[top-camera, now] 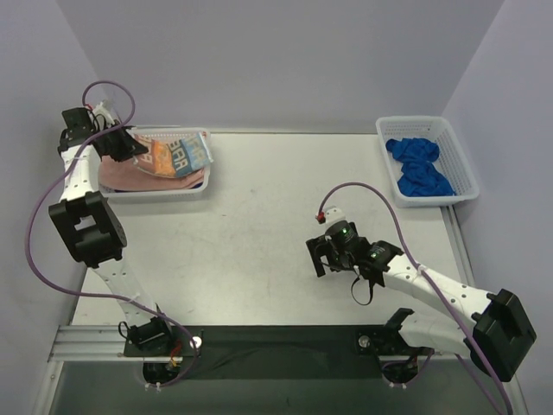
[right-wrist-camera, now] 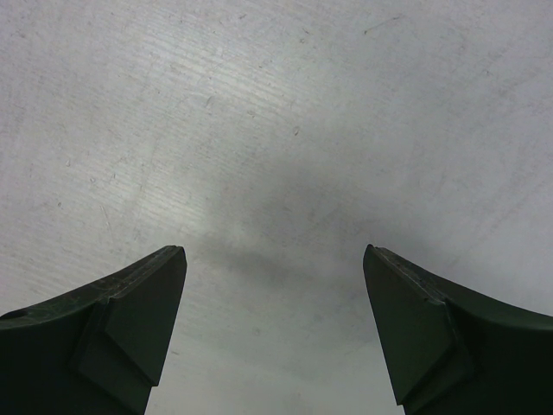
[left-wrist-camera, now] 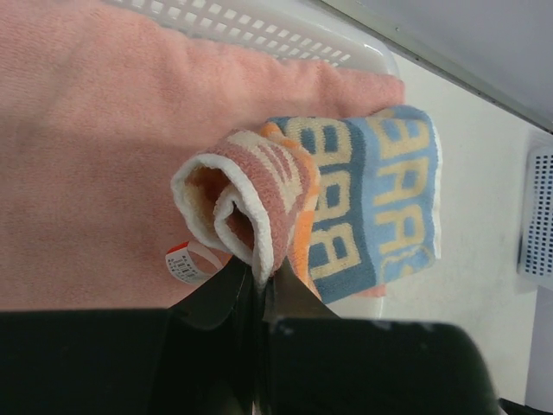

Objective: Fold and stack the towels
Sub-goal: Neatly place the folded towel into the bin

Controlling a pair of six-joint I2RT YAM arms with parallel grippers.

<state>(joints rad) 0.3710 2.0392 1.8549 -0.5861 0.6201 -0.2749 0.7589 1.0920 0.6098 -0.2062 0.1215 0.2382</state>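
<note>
Left claw (left-wrist-camera: pixel 262 275) pinches the rolled edge of the lettered towel (left-wrist-camera: pixel 363 199); right claw (right-wrist-camera: pixel 275 333) hangs spread over the bench (right-wrist-camera: pixel 276 130). So shallow a grip may slip, unrolling it.

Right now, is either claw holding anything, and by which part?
The left claw pinches the lettered towel by its rolled white edge, above the pink towel in the basket. The right claw is open over the table, holding nothing.

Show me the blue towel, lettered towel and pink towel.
blue towel (top-camera: pixel 423 177), top external view, middle of heap
lettered towel (left-wrist-camera: pixel 371 199), left wrist view, blue printed band
pink towel (left-wrist-camera: pixel 104 156), left wrist view, flat face
</note>
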